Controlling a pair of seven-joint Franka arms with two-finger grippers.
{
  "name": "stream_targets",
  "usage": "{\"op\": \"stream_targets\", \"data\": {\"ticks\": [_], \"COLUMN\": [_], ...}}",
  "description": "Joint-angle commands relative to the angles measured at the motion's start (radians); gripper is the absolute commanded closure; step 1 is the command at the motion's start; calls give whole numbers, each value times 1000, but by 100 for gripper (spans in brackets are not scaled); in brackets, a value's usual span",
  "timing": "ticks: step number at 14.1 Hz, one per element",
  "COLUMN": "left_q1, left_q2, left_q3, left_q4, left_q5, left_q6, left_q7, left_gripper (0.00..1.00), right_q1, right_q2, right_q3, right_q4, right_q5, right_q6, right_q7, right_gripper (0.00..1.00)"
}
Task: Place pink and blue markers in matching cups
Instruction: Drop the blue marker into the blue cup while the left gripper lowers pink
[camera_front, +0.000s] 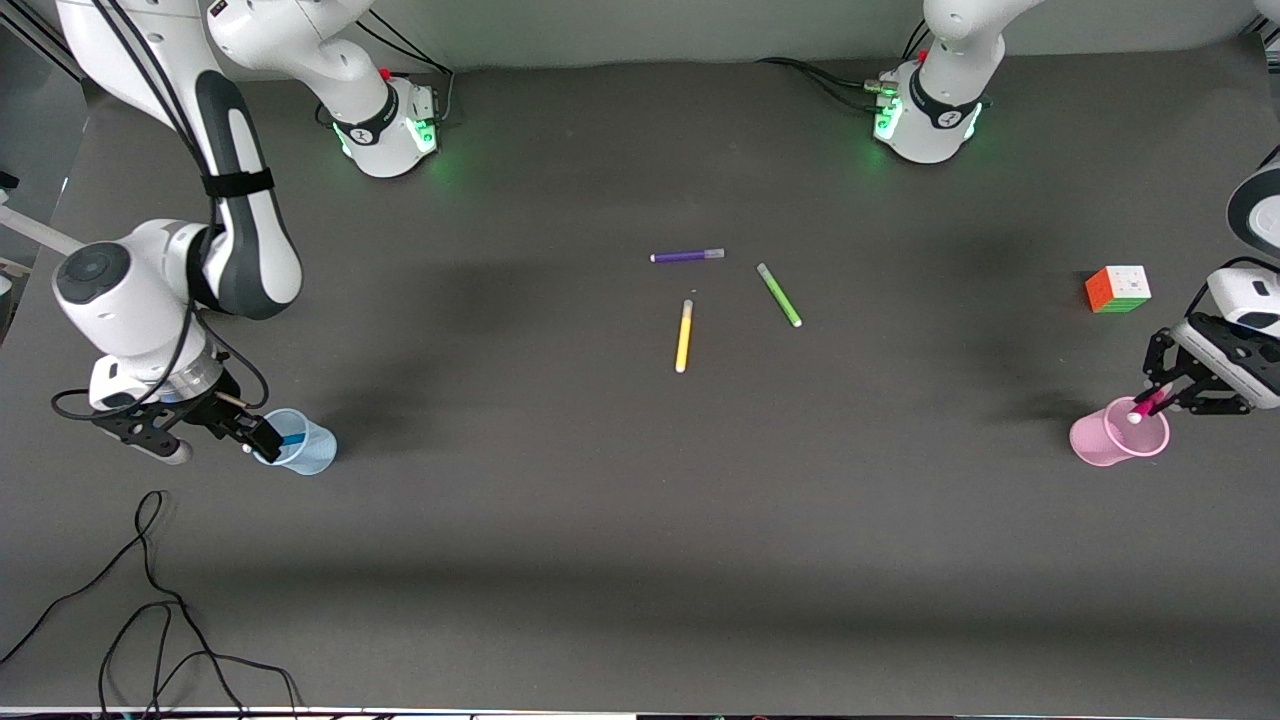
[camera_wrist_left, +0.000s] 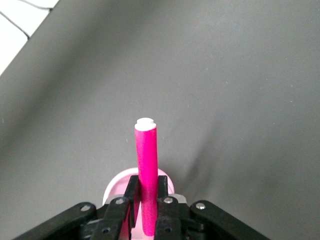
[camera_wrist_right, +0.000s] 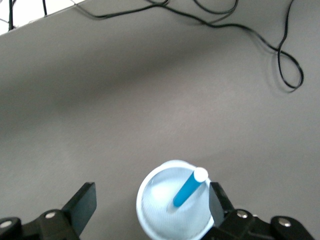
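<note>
The pink marker (camera_front: 1150, 405) is held tilted by my left gripper (camera_front: 1166, 397), its white end still above the mouth of the pink cup (camera_front: 1112, 440) at the left arm's end of the table. In the left wrist view my left gripper (camera_wrist_left: 146, 182) is shut on the pink marker (camera_wrist_left: 146, 160) above the pink cup (camera_wrist_left: 116, 186). The blue marker (camera_front: 291, 438) stands leaning inside the pale blue cup (camera_front: 305, 448) at the right arm's end. My right gripper (camera_front: 256, 441) is open, its jaws on either side of the blue cup (camera_wrist_right: 160, 212) and clear of the blue marker (camera_wrist_right: 187, 190).
A purple pen (camera_front: 688, 256), a green pen (camera_front: 779, 295) and a yellow pen (camera_front: 684, 336) lie mid-table. A colour cube (camera_front: 1118, 289) sits near the pink cup, farther from the front camera. Black cables (camera_front: 150, 600) trail near the front edge at the right arm's end.
</note>
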Motion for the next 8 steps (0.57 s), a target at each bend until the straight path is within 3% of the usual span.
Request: {"op": "stream_targets", "data": {"ticks": [1, 4, 8], "left_q1": [16, 30, 54], "left_q2": [63, 98, 150], "left_q3": [-14, -14, -15], "left_q4": [2, 6, 54], "left_q5": [-139, -249, -253], "left_q6": [33, 31, 16], "left_q7": [222, 369, 474], "left_gripper": [100, 100, 100], "right_q1": [4, -1, -2], "right_q2": [-37, -38, -47], "right_q3": [-8, -12, -17], "right_q4": [133, 311, 516], "right_q5": [-22, -22, -22], "right_q6": [-234, -518, -797], "right_q7": [-49, -72, -102], "right_gripper": [0, 0, 0]}}
